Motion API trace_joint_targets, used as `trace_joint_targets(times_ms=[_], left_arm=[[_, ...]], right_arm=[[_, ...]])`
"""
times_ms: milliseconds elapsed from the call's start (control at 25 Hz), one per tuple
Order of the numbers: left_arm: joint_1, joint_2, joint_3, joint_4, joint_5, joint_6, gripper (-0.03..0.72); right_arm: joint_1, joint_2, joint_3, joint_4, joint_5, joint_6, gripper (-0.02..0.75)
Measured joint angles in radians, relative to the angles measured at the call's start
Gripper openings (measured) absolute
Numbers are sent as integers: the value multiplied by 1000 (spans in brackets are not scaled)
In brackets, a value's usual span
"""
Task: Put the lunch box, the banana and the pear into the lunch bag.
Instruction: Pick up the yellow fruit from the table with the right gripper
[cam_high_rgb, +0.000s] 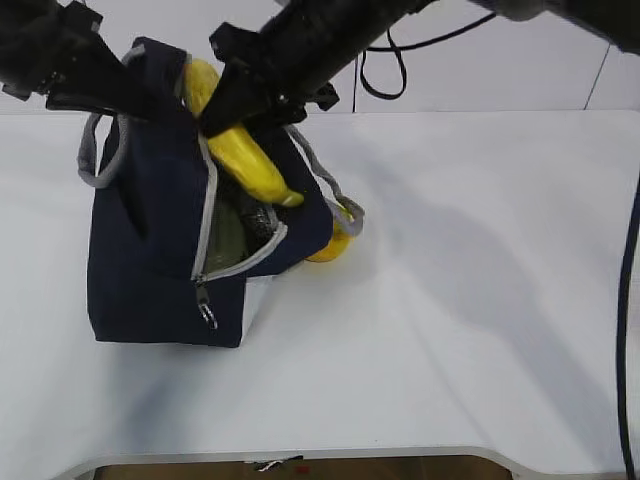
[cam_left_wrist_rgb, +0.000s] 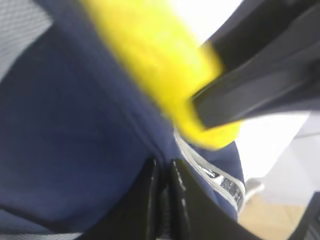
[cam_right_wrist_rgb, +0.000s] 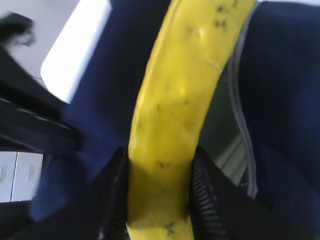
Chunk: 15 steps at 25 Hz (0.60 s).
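Observation:
The navy lunch bag (cam_high_rgb: 150, 250) stands at the left of the table, its zipper open. My left gripper (cam_high_rgb: 150, 100) is shut on the bag's upper edge (cam_left_wrist_rgb: 100, 125) and holds it up. My right gripper (cam_high_rgb: 225, 105) is shut on the banana (cam_high_rgb: 245, 150), which slants down into the bag's opening; the wrist view shows the banana (cam_right_wrist_rgb: 175, 110) between the fingers. The pale green lunch box lid (cam_high_rgb: 228, 240) shows inside the bag. The pear (cam_high_rgb: 335, 245) lies on the table behind the bag's right side, partly hidden.
A grey handle loop (cam_high_rgb: 330, 190) hangs over the pear. A black cable (cam_high_rgb: 628, 300) runs down the right edge. The white table (cam_high_rgb: 470, 300) stretches to the right and front of the bag.

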Motion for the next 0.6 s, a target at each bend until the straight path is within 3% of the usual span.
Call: trace_joint_targets(times_ms=[240,600], left_arm=[[0,-28,0,-18,-20,0,15],[0,-29,0,-18,-20,0,15]], right_arm=[[0,35,48,-48,-4,2,264],[35,35,48,-14,-5,3,272]])
